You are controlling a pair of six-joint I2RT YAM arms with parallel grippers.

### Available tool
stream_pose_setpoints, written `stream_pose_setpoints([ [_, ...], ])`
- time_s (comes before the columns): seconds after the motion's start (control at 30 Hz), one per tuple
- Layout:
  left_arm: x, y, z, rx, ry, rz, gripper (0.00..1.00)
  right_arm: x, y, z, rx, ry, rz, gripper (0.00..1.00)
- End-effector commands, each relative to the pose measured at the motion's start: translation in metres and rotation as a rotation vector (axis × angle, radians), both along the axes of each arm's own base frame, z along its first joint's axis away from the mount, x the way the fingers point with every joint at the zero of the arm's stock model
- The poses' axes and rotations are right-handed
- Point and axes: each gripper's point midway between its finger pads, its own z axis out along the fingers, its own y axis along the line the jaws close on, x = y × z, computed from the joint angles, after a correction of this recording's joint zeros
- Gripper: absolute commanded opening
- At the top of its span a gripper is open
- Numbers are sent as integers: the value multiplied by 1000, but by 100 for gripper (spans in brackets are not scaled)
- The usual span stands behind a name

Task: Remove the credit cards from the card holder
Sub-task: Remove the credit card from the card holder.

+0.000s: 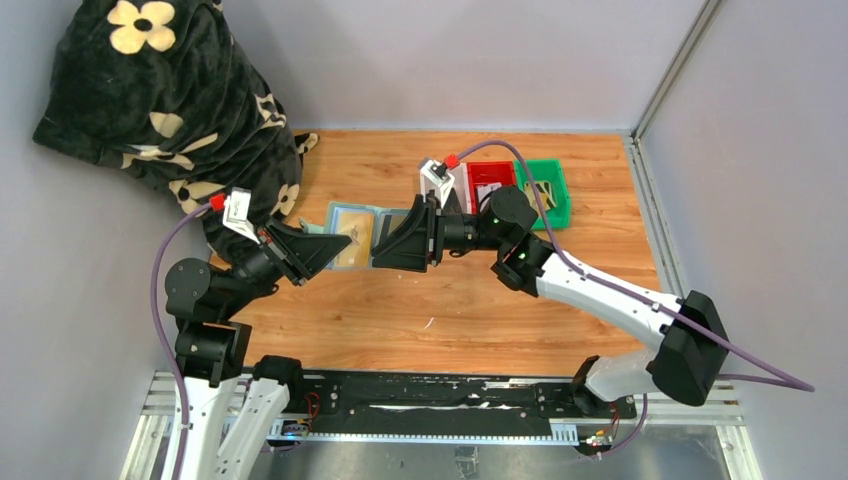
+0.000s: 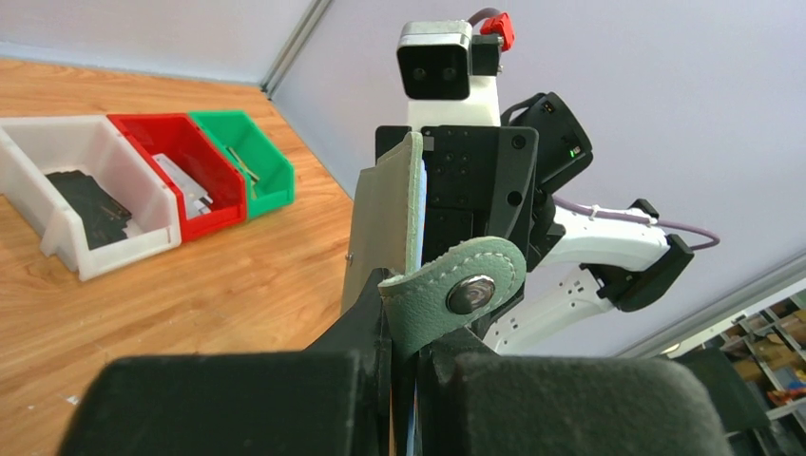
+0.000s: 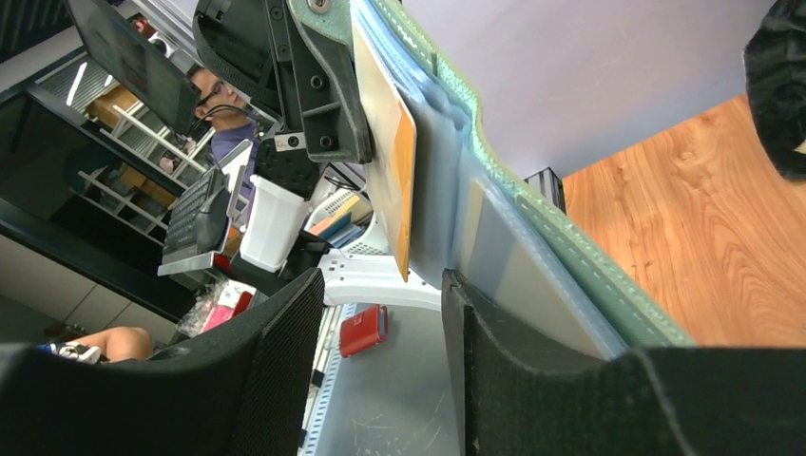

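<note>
Gripping a sage-green soft bifold card holder [image 1: 352, 225] at the edge nearest its own arm, the left hand [image 2: 404, 370] of a two-armed robot keeps its black fingers pressed together on the soft material just beside the rounded snap tab [image 2: 466, 285]. The card holder hangs spread open between the two arms, clear of the wooden tabletop [image 1: 420, 310].

The right hand [image 3: 380, 296] meets it from the opposite side with its two padded fingers spread apart. One finger lies against the pale inner pockets, and nothing is pinched between them. A thin tan-gold plastic credit card [image 3: 388, 161] stands partly out of its pocket, its free corner just above the gap between those fingers. Whether a second card sits in the neighbouring pocket cannot be told.

At the far side of the tabletop a white plastic bin [image 2: 86, 190], a red plastic bin [image 1: 490, 185] and a green plastic bin [image 1: 548, 190] stand touching in a row. A black fleece blanket with cream flowers [image 1: 170, 90] is heaped in the far left corner.
</note>
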Motion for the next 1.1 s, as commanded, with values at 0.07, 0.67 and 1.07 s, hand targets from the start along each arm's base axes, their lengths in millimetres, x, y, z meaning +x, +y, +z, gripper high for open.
stream_pose_setpoints([
  [0.07, -13, -2, 16, -26, -55, -32, 0, 1, 3, 14, 24, -33, -18, 53],
  [0.67, -5, -2, -1, -12, -29, -22, 0, -12, 12, 50, 234, 16, 99, 32],
  [1.07, 5, 3, -20, 34, -17, 31, 8, 4, 20, 38, 195, 70, 3, 10],
])
